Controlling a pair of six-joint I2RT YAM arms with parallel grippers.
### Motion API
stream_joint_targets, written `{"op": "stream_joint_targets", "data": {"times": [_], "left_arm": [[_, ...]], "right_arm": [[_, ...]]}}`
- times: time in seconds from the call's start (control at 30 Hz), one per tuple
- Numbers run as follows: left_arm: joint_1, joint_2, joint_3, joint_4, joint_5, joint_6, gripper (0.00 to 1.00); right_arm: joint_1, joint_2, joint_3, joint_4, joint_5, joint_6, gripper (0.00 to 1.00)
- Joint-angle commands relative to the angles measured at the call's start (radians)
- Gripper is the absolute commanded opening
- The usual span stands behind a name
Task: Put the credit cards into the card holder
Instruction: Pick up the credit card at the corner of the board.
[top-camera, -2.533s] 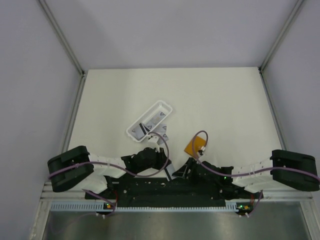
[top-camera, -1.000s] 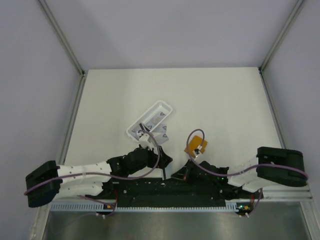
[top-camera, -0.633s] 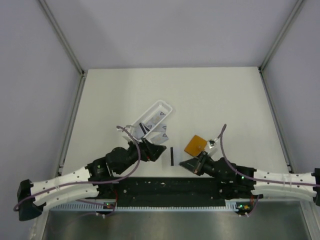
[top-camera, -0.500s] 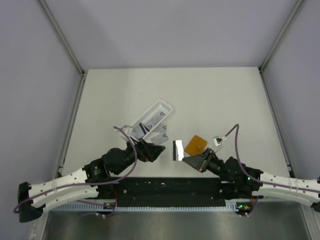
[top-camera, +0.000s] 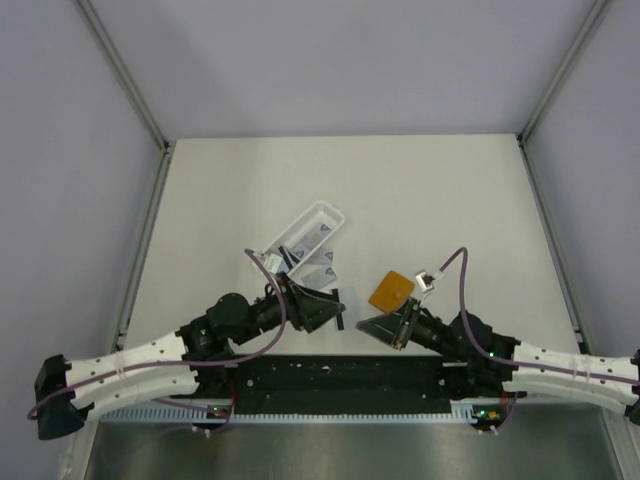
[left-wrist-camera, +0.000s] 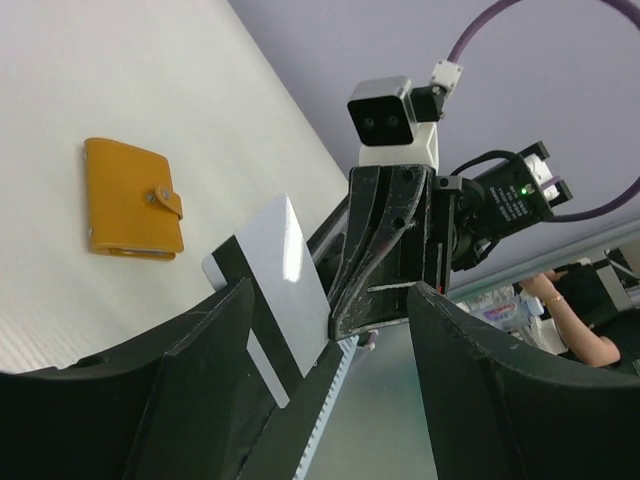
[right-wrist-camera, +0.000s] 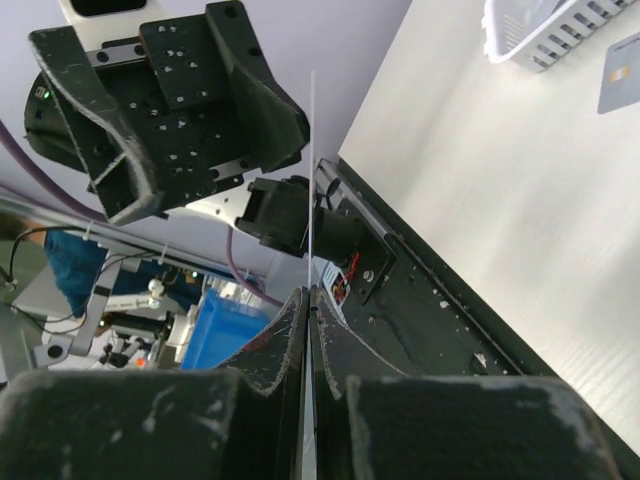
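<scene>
One of the credit cards (left-wrist-camera: 275, 270), white with a black stripe, is held roughly flat in the air between my two grippers. My right gripper (right-wrist-camera: 308, 295) is shut on it, and the card (right-wrist-camera: 311, 150) shows there as a thin line rising from the closed fingers. My left gripper (left-wrist-camera: 330, 290) faces it with jaws wide apart, and the card's edge sits near the left finger (left-wrist-camera: 200, 390). The orange card holder (top-camera: 391, 291) lies shut on the table just beyond the right gripper (top-camera: 366, 325). More credit cards (top-camera: 322, 268) lie flat near the left gripper (top-camera: 332, 308).
A long white plastic tray (top-camera: 300, 238) with cards in it lies slanted behind the left gripper. The black base rail (top-camera: 340, 375) runs along the near edge under both arms. Grey walls close in the table on three sides.
Both arms have swung from folded poses to raised, stretched ones with their grippers facing each other. In the last half second my left gripper moved right, up to the card the right gripper holds.
</scene>
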Motion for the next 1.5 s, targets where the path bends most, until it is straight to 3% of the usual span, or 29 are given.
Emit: {"op": "stream_joint_targets", "data": {"times": [0.0,0.4,0.67,0.77,0.97,1.07,1.23,1.33,1.47], "left_arm": [[-0.002,0.024,-0.004,0.089,0.061,-0.013,0.67],[-0.002,-0.038,-0.006,0.021,0.038,0.002,0.64],[-0.002,0.053,0.002,0.11,0.104,-0.005,0.59],[-0.002,0.077,0.005,0.135,0.118,-0.008,0.49],[-0.002,0.048,0.005,0.118,0.105,-0.007,0.03],[-0.002,0.033,0.003,0.095,0.095,-0.004,0.0],[-0.002,0.037,0.008,0.092,0.119,-0.002,0.0],[-0.002,0.054,0.02,0.096,0.145,0.012,0.0],[-0.002,0.089,0.039,0.135,0.217,0.036,0.0]], "right_arm": [[-0.008,0.009,0.049,0.127,-0.05,-0.041,0.0],[-0.009,-0.122,0.072,-0.037,0.016,-0.084,0.0],[-0.008,0.018,0.087,0.113,-0.093,-0.089,0.0],[-0.008,0.056,0.087,0.145,-0.099,-0.081,0.0],[-0.008,0.013,0.09,0.075,-0.056,-0.103,0.0],[-0.008,-0.04,0.1,-0.02,-0.015,-0.121,0.0],[-0.009,-0.091,0.15,-0.167,0.001,-0.187,0.37],[-0.008,-0.09,0.204,-0.264,0.009,-0.239,0.47],[-0.008,-0.068,0.25,-0.315,-0.001,-0.288,0.52]]}}
